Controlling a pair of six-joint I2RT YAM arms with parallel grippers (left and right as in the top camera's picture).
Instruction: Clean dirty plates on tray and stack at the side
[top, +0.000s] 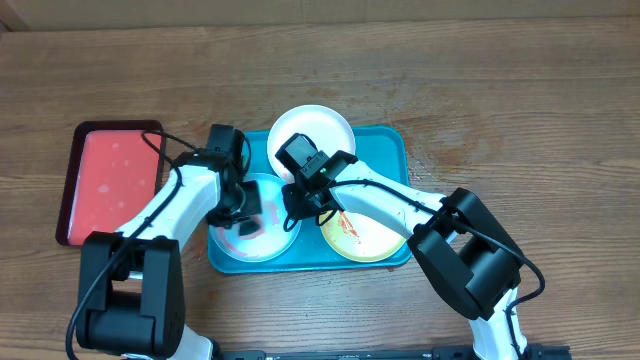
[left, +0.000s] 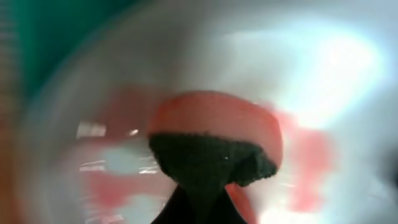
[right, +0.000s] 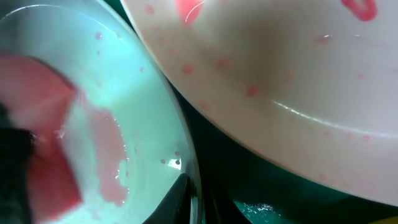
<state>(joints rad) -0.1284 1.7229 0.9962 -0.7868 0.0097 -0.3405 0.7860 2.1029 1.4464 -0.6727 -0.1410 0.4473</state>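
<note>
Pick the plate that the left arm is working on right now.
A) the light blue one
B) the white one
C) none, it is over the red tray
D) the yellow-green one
A: from overhead the left pincer sits over the light blue plate in the tray, and its wrist view shows the sponge against a pale, red-smeared surface.

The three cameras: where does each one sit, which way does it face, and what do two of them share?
Overhead: above the table, facing straight down on the tray and both arms.
Left wrist: on the left gripper, pointing closely down into the light blue plate; its sponge fills the middle.
Right wrist: low beside that plate's rim, a neighbouring speckled plate above; dark fingers at the bottom.
Shared: both wrist views show the smeared light blue plate and the sponge.
</note>
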